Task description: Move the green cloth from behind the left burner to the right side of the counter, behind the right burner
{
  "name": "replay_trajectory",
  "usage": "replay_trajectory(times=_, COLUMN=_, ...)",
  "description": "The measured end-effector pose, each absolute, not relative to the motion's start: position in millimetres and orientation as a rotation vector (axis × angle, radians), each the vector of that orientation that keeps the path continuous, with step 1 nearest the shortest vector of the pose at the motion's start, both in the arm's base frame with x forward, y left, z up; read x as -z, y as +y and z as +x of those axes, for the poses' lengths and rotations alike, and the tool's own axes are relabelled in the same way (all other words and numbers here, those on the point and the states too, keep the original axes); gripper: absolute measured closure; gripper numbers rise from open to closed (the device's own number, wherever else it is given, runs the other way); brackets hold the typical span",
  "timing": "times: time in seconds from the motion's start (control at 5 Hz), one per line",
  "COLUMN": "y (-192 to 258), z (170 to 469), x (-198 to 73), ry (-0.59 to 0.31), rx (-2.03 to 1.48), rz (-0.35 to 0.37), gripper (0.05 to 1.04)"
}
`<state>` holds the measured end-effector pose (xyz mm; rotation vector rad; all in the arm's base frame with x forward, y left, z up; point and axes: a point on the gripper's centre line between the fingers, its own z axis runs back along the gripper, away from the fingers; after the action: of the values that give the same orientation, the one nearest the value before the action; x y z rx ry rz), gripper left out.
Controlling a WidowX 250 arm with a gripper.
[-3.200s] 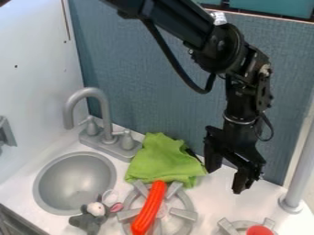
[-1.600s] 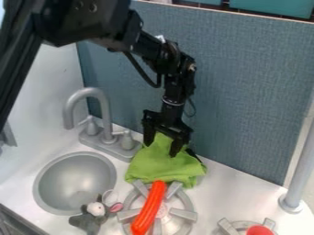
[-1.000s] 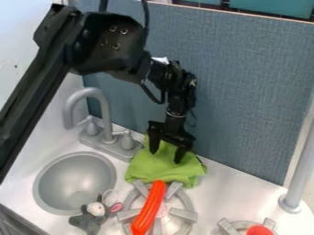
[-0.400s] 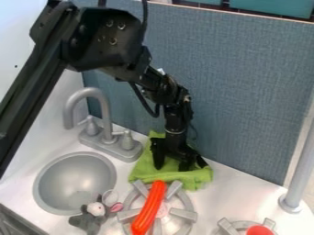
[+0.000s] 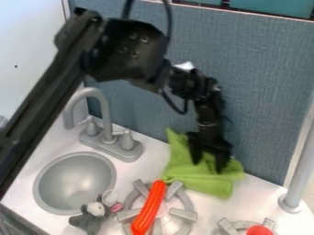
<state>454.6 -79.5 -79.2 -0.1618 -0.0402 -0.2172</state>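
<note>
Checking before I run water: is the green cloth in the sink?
No, the green cloth lies on the counter under the gripper, away from the sink.

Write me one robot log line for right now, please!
gripper: on green cloth, fingers apart | cloth: rumpled near burner | orange toy: lying across burner | plush mouse: beside sink

The black arm [image 5: 46, 98] slants up from the left edge to a bulky joint [image 5: 126, 48], then down rightward to the wrist [image 5: 207, 108]. Below, the gripper [image 5: 208, 167] points downward, its two fingers apart.
</note>
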Motion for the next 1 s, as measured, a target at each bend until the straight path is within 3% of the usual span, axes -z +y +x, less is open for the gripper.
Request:
replay_trajectory(times=0.2, y=-132.2, z=418.5, x=94.1, ry=0.031, rx=0.397, rz=-0.164, gripper=0.083)
replay_trajectory(times=0.4, y=-187.7, z=408.8, x=82.2, ry=0.027, rx=0.483, rz=-0.168, gripper=0.083)
replay_trajectory(times=0.8, y=-207.7, z=408.3, x=91.2, ry=0.024, rx=0.451, rz=-0.163, gripper=0.083)
replay_trajectory(times=1.0, y=-196.0, z=412.9, x=65.0, ry=-0.016, rx=0.415, rz=-0.103, gripper=0.083)
